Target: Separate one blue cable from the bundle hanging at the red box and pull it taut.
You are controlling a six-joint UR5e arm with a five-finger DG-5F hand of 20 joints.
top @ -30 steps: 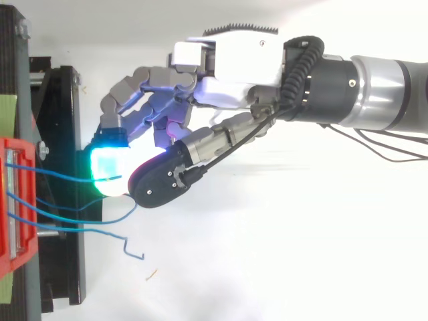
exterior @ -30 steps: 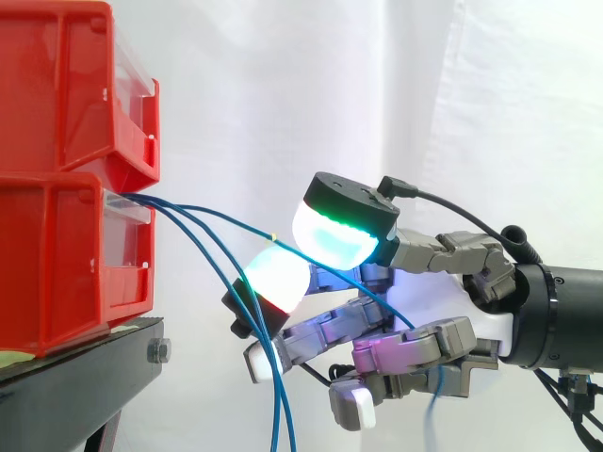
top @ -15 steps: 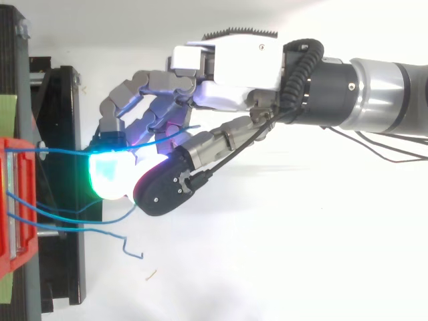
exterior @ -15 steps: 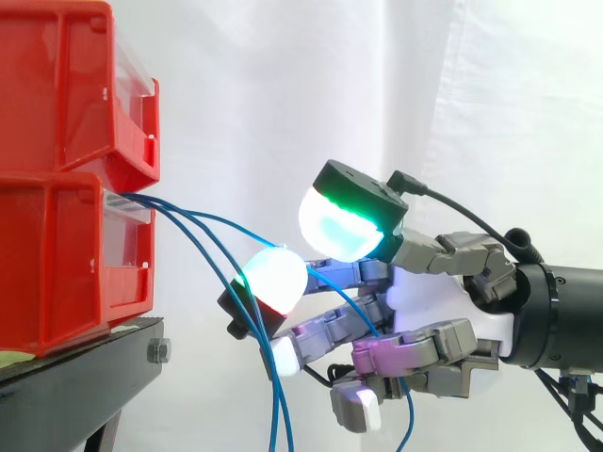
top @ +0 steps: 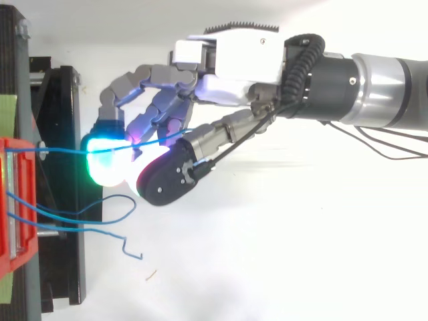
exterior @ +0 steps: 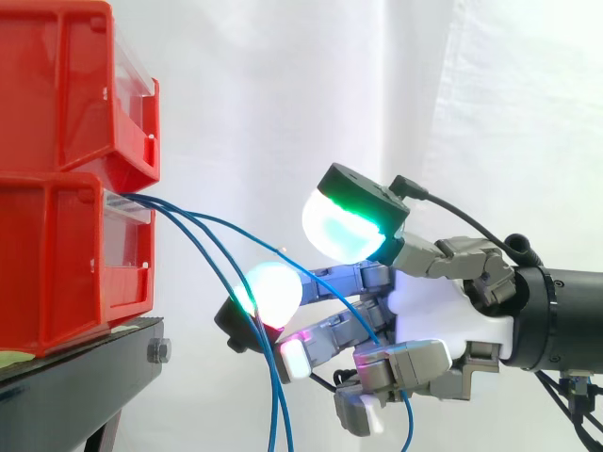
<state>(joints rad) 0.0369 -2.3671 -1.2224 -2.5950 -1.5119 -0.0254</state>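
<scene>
Blue cables come out of the lower red bin and most hang down in a bundle. One blue cable runs straight from the bin across a glowing green fingertip. From there it passes between the fingers of my hand and drops out below them. The fingers are curled round this cable, and the thumb's pad stands above it with a small gap. Two other blue cables lie slack beside the hand, apart from it.
A second red bin is stacked on the lower one, both on a black stand. A white curtain hangs behind. The arm reaches in from the right.
The lower fingers have curled in further round the cable. The cable from the bin to the fingertip has straightened, and the hand has stayed where it was.
</scene>
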